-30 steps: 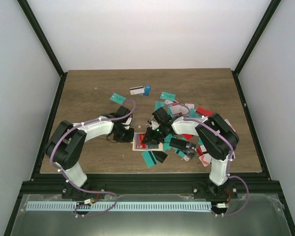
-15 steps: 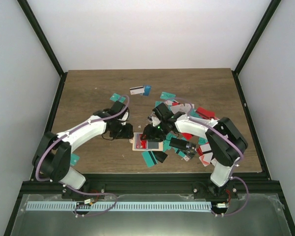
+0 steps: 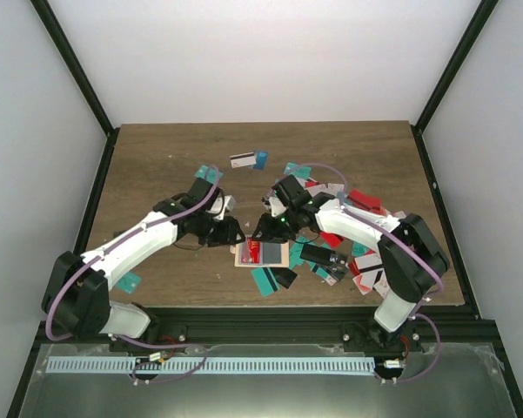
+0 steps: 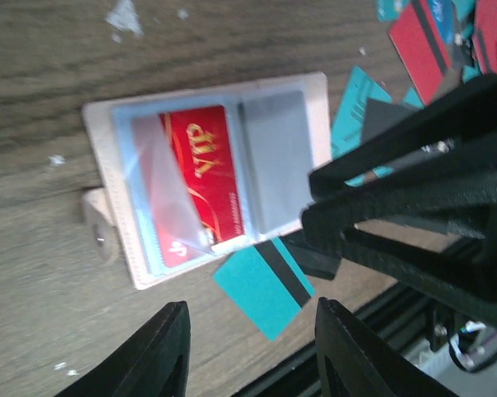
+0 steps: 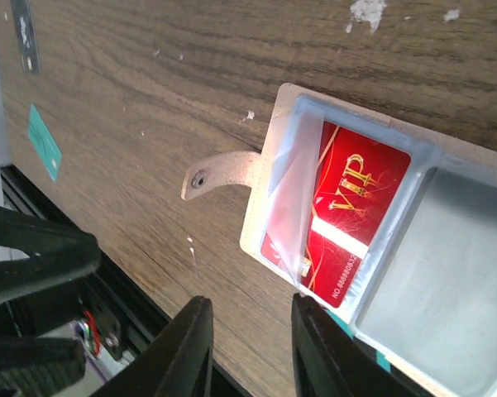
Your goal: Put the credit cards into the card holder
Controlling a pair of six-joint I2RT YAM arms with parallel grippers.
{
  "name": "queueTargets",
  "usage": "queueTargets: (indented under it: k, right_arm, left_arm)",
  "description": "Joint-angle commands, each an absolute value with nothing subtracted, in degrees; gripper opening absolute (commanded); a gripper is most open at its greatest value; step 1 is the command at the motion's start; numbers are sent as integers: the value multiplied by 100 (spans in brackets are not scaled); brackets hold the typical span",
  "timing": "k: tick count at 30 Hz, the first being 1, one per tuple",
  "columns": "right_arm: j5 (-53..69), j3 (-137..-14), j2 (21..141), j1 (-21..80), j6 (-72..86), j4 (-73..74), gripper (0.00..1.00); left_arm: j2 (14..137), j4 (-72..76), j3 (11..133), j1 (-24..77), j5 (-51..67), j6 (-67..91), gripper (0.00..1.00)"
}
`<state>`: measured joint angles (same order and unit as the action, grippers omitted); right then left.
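The desk [image 3: 157, 165] is crowded with loose credit cards [image 3: 362, 199] right of the open card holder [image 5: 227, 168], which holds a red card [image 5: 347, 207]. The left tool [image 4: 250, 351] and right tool [image 5: 244, 347] hover over it, jaws parted, empty; a second ago they covered more of it.

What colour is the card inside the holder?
Red card, gold lettering; best in right wrist view.

A dark brown wooden table [image 3: 157, 157] with a clear grain stands inside a plain white enclosure, with a few pale flecks [image 4: 124, 15] on the wood. A white back wall [image 3: 261, 52] and side walls [image 3: 26, 192] meet at slanted black frame posts [image 3: 74, 65]. A black rail [image 3: 261, 326] borders the near edge, and beyond it a pale slotted strip [image 3: 244, 364] lies on a grey metal surface [image 3: 470, 383]. The light is soft and even.
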<state>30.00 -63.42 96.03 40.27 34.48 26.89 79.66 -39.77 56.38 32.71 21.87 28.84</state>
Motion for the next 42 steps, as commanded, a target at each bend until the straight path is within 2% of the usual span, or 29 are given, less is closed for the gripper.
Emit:
queueTargets:
  k: [1,6,11,19,34,42]
  right_arm:
    - [3019,-6474,9778,4061,3417,2633,26]
    - [3053,-6372,9978,4045,3466,2455,16]
    - [3221,-6302,10274,4021,3502,2231,11]
    - [3263,-6181,10577,3984,3420,2082,10]
    - [3313,-5947,10910,3946,3210,2010,7]
    - [3335,-5786,10939,3946,3182,1957,3]
  left_arm:
    - [8003,-3425,5387,3369,3081,3119,42]
    - [8497,-3260,5444,3542,3284,3095,41]
    - [8898,-3564,5642,3595,2705,3092,43]
    - [9246,-3569,5612,3591,2338,3024,51]
    - [9733,-3212,5503,3587,2250,2836,55]
    - [9706,-3313,5451,3590,1935,2768,64]
